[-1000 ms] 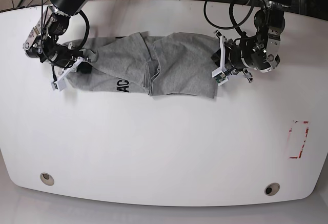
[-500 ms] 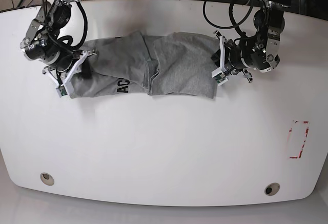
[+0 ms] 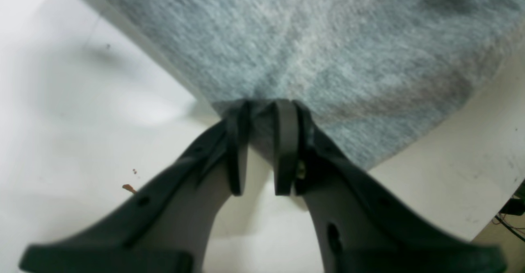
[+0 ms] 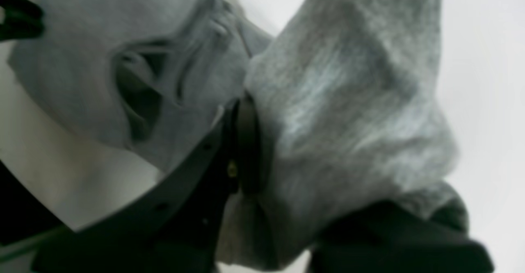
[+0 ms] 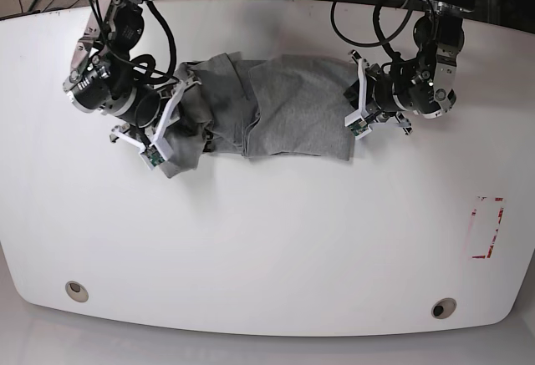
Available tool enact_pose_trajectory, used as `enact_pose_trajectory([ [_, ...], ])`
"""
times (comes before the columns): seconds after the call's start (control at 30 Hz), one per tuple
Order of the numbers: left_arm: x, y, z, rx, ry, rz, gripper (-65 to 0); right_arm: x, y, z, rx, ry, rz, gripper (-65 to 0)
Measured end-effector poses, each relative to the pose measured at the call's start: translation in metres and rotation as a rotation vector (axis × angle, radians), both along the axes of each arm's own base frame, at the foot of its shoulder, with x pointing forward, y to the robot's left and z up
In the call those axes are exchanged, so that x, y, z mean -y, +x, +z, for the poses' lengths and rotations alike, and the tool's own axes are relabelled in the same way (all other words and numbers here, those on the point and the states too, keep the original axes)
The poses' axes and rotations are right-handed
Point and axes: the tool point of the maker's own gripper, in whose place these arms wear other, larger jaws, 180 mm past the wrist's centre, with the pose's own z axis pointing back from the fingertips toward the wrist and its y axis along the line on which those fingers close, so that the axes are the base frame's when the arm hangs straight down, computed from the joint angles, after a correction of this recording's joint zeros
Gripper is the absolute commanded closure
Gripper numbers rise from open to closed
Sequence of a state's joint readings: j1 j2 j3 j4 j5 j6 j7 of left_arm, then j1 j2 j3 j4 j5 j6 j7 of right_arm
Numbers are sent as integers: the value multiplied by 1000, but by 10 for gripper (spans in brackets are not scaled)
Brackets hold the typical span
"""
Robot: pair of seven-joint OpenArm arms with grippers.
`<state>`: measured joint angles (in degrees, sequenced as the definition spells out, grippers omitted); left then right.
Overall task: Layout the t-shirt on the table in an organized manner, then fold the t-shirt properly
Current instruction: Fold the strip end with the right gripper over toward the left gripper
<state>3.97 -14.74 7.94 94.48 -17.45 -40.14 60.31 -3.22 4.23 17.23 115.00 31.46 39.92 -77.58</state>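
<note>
T-shirt: the heather-grey t-shirt [image 5: 276, 110] lies bunched across the far half of the table [image 5: 267, 248], between the two arms; part of the black lettering shows in the base view.
Left end of the shirt, base view: cloth is gathered and lifted into a rumpled fold at the right gripper [image 5: 167, 127].
Right gripper: in its wrist view the fingers [image 4: 246, 142] are pressed together with grey fabric draped over and around them; it holds a bunch of the t-shirt [image 4: 344, 113].
Left gripper: the left gripper [image 5: 359, 106] sits at the shirt's opposite edge, held above the table.
Left gripper state: in its wrist view the jaws stand narrow, pinching the shirt's edge [image 3: 262, 113] between the two pads [image 3: 285, 146].
Middle of the shirt: lies flat on the table with a vertical crease.
Table: glossy white, with two round grommet holes [image 5: 76, 291] near the front edge and a red-marked rectangle [image 5: 486, 227] toward the left arm's side.
</note>
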Motion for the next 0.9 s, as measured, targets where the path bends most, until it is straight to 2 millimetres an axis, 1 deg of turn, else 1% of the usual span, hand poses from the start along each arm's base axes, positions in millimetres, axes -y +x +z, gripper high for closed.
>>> enact_pose_trajectory([
  [0.23, 0, -1, -2, -8, -1, 3, -93, -40, -3, 0, -7, 74, 56, 0],
  [0.43, 1, 2, -5, -16, -36, 20, -93, -73, -5, 6, -5, 151, 88, 0],
  [0.6, 2, 4, -6, -17, -55, 26, -93, -88, -5, 10, -2, 192, 98, 0],
  [0.9, 10, 4, -6, -16, -68, 29, -93, -98, -6, 14, -1, 231, 98, -3],
])
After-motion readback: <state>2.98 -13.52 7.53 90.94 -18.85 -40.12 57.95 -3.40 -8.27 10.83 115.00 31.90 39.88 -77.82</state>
